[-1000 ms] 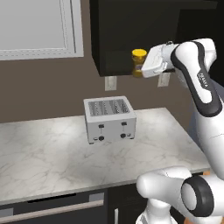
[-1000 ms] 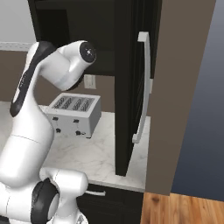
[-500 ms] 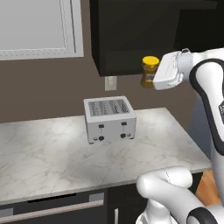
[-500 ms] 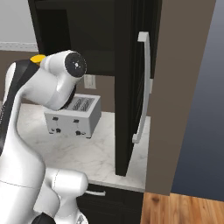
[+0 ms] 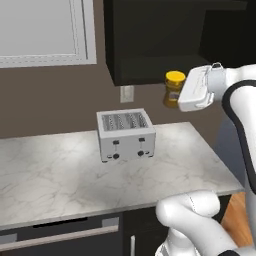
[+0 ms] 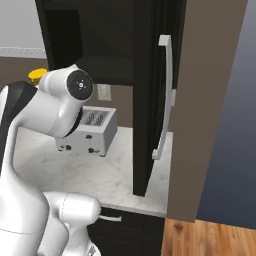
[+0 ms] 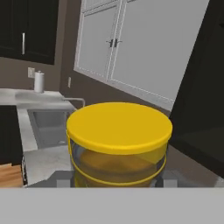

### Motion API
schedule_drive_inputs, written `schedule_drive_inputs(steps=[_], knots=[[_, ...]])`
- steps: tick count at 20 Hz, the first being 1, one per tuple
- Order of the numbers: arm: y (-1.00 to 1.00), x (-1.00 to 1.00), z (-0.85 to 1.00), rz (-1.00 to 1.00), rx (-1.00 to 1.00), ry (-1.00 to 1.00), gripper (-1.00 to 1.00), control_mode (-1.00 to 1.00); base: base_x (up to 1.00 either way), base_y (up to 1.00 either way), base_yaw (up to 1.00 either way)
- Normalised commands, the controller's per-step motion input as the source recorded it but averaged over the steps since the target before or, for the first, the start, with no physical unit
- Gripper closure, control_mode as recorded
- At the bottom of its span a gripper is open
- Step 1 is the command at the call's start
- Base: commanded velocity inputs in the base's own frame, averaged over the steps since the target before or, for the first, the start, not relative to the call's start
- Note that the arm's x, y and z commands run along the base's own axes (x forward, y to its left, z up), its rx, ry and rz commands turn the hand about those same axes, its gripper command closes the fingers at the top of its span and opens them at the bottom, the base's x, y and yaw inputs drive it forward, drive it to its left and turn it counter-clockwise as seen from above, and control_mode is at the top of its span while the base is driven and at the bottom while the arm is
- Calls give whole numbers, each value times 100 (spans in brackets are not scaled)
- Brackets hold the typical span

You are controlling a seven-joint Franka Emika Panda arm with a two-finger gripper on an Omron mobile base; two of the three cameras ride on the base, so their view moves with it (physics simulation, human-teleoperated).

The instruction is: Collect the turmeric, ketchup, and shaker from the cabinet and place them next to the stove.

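Note:
The turmeric (image 5: pixel 174 90), a small amber jar with a bright yellow cap, hangs in the air in front of the black cabinet (image 5: pixel 150 40), near its bottom edge. My gripper (image 5: pixel 180 97) is shut on it from the right. In the hand view the turmeric (image 7: pixel 119 131) sits close up between my fingertips (image 7: pixel 64 179). Its yellow cap (image 6: pixel 37 75) peeks out behind my arm in the right base view. The cabinet (image 6: pixel 95 45) stands open and its inside is dark. The ketchup, the shaker and the stove are out of view.
A silver toaster (image 5: pixel 125 134) stands on the marble counter (image 5: pixel 60 175) below and left of the jar. The cabinet's open door (image 6: pixel 155 90) with its long silver handle juts out to my right. A sink (image 7: pixel 48 124) and a paper roll (image 7: pixel 39 81) lie beyond the jar.
My arm has drawn the turmeric out of the cabinet, to the right and a little down. The jar is still held; the toaster has not moved.

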Motion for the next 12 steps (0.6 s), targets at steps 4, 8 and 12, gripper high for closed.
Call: schedule_drive_inputs(steps=[4,8,12], knots=[[0,0,0,0,0,0,100,100,-77,29,20],[0,0,0,0,0,0,100,100,-74,56,26],[0,0,0,0,0,0,100,100,-65,68,35]])
